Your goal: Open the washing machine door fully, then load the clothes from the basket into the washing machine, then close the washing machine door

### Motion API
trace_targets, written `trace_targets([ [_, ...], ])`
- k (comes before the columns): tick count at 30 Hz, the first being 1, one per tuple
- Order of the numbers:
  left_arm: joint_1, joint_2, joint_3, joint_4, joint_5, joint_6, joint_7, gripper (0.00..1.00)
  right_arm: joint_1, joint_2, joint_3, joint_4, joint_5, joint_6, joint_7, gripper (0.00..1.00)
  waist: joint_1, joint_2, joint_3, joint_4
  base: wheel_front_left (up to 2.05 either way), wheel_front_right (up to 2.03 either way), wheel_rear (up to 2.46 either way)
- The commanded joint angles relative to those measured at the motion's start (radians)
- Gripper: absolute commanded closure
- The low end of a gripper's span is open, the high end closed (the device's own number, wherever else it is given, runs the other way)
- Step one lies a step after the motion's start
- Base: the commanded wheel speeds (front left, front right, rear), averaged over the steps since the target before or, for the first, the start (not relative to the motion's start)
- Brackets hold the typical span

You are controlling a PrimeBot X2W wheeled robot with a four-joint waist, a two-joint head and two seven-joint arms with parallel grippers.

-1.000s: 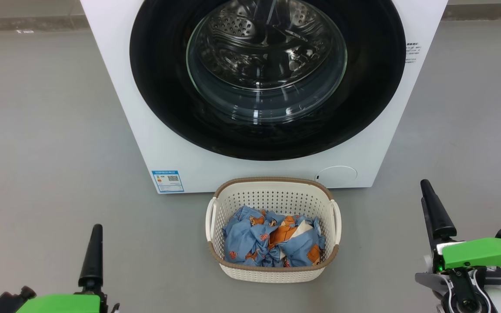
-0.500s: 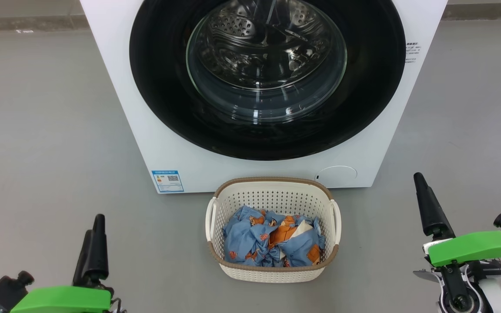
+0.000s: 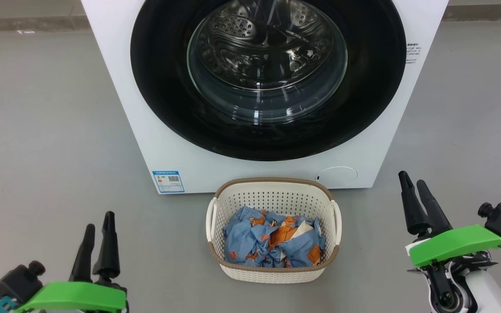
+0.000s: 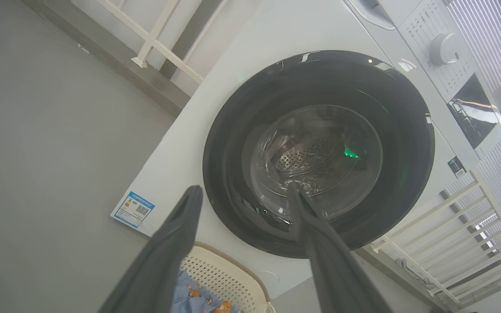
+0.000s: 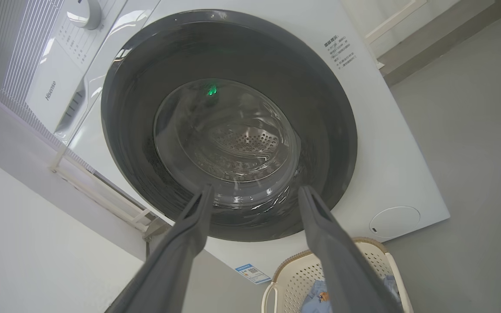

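Both arms had crept inward since a second earlier: the left gripper [image 3: 99, 221] at lower left and right gripper [image 3: 411, 178] at lower right stood spread and empty, probably readying for the shut washing machine door [image 3: 268, 78] at upper centre, with the clothes [image 3: 272, 241] waiting in the basket [image 3: 272, 179] at lower centre.

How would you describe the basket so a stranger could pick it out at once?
Find the big white washing machine with the round black door. On the grey floor right before it stands a small cream basket. Its brown rim, holes and blue clothes inside set it apart.
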Motion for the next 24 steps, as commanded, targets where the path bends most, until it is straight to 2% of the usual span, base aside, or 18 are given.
trace_targets([
  [1,-0.051,0.018,0.013,-0.019,0.037,-0.005,-0.015,0.0,-0.05,-0.011,0.015,-0.018,-0.031,0.004,-0.015,0.0,0.0,-0.0001,-0.001,0.0,0.0,0.0,0.0],
  [11,-0.065,0.014,0.008,-0.002,0.197,-0.005,-0.045,0.0,-0.08,-0.017,0.04,0.044,-0.187,0.005,-0.044,0.0,0.0,-0.0001,-0.003,0.002,0.0,0.0,0.0],
  [24,-0.087,0.01,0.011,0.02,0.346,-0.006,-0.084,0.0,-0.113,-0.02,0.061,0.08,-0.342,0.005,-0.081,0.0,0.0,-0.0001,-0.006,0.004,0.0,0.0,0.0],
])
